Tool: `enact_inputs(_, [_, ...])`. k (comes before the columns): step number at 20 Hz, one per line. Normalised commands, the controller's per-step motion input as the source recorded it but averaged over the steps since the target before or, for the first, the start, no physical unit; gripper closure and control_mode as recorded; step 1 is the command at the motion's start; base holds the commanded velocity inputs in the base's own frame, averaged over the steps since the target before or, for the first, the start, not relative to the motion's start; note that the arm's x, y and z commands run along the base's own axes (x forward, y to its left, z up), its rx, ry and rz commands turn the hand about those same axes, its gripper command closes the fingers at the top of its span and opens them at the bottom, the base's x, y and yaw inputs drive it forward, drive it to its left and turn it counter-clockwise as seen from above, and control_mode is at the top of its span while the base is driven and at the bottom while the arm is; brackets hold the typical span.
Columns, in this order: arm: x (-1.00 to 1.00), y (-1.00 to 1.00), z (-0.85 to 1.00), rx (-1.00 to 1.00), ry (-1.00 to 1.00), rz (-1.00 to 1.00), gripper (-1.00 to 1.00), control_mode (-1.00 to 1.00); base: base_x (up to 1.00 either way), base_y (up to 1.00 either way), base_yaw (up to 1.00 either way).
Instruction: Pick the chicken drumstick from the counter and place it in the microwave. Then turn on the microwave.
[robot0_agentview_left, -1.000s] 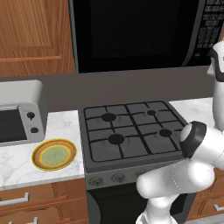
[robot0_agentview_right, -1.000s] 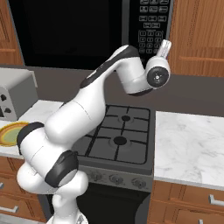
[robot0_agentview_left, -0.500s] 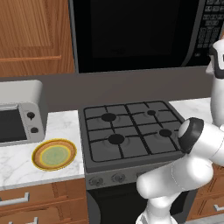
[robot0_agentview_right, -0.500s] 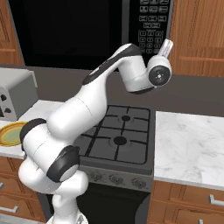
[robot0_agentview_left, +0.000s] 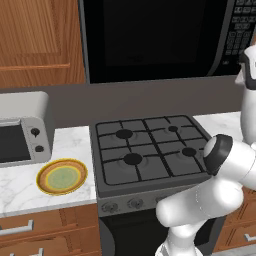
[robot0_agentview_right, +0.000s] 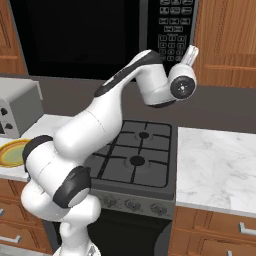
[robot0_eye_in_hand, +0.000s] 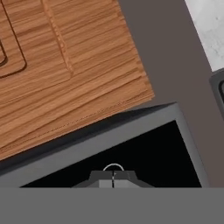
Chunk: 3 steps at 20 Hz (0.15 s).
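Right base view: arm raises closed gripper to microwave keypad.

My arm: glossy white rounded shells, fat tubular links. Black bands at joints. Wrist end round white cap, dark disc with small pale centre. Gripper: two small dark grey finger tips, flat-topped, pressed together.
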Motion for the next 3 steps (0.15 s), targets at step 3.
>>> enact_inputs(3, [-0.20, -0.09, 0.00, 0.01, 0.00, 0.00, 1.00, -1.00, 0.00, 0.00, 0.00])
